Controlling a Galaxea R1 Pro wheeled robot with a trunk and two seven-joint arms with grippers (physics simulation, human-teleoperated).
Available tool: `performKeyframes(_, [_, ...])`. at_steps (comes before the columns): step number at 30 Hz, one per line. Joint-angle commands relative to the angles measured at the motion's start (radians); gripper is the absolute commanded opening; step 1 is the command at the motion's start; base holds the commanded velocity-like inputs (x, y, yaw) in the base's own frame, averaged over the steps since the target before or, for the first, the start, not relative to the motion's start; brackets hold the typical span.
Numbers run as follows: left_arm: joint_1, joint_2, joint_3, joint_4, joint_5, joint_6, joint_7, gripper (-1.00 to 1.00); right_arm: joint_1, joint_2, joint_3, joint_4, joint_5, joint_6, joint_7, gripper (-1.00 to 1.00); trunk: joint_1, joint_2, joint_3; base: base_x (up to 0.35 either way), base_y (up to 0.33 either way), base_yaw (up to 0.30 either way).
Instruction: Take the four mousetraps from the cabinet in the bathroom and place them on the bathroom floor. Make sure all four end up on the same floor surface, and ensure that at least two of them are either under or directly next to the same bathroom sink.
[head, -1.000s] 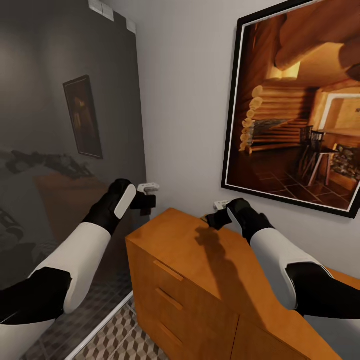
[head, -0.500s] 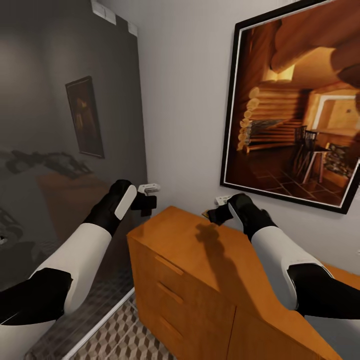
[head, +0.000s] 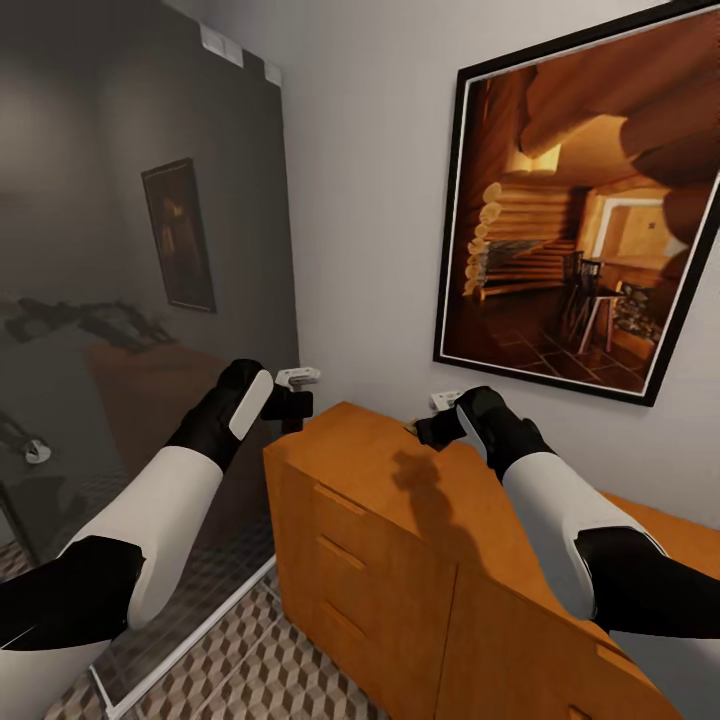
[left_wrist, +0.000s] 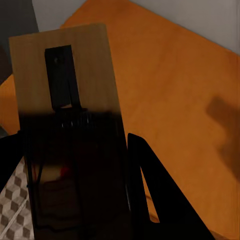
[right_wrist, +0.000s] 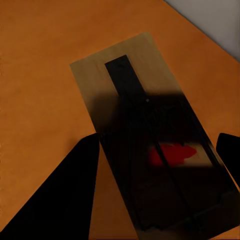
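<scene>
Both grippers carry a load here: the left gripper (left_wrist: 75, 165) pinches a mousetrap (left_wrist: 65, 85) between its two dark fingers (left_wrist: 150, 190), and the right gripper (right_wrist: 155, 170) likewise pinches a second mousetrap (right_wrist: 135, 95), each board sticking out forward past the fingertips. In the head view the left gripper (head: 290, 400) hangs over the left end of the cabinet (head: 400, 560) top, near its corner, while the right gripper (head: 435, 425) sits close over the cabinet top near the wall, below the framed picture (head: 580, 200). Each trap looks like a thin, stiff, light wooden board, so I judge that it needs little force, but the flat smooth faces could slide or twist if held only at a corner. The long edges toward the rear half seem the best place to hold, clear of the dark metal plate (right_wrist: 122, 75) and the wire spring parts, and of the red spot (right_wrist: 172, 154) on the right-hand one, which I take for the trigger. Dropped from height, a board this light would likely bounce or flip, so a low release seems wise. Count: two mousetraps, one per gripper; one cabinet, five handles (head: 340, 497) showing on the near front; one picture on the wall ahead, and one dim reflection of a picture in the dark glass panel (head: 120, 250) beside the left arm.
</scene>
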Motion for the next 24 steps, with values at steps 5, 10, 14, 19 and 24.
performKeyframes(5, [-0.001,0.0,-0.003,-0.001,0.008,0.002,0.008,-1.0,-0.001,0.0,0.002,-0.001,0.01,0.003,0.006,-1.0,0.0,-0.001,-0.001,-0.016,0.0,0.0])
performKeyframes(10, [-0.001,0.0,-0.003,-0.001,0.008,0.002,0.008,-1.0,-0.001,-0.003,0.001,0.0,0.008,0.005,0.006,-1.0,0.0,-0.001,-0.001,-0.003,0.0,0.0])
performKeyframes(14, [-0.001,0.0,-0.003,-0.001,0.008,0.001,0.008,-1.0,-0.001,-0.02,0.001,0.001,0.007,0.006,0.006,-1.0,0.0,-0.001,-0.001,0.0,0.0,0.0])
performKeyframes(19, [-0.001,0.0,-0.003,-0.001,0.008,0.001,0.008,-1.0,-0.001,-0.024,0.002,0.001,0.006,0.006,0.006,-1.0,0.0,-0.001,-0.001,0.0,0.0,0.0])
performKeyframes(24, [-0.001,0.0,-0.003,-0.001,0.008,0.001,0.008,-1.0,-0.001,-0.025,0.002,0.002,0.007,0.006,0.006,-1.0,0.0,-0.001,-0.001,0.0,0.0,0.0])
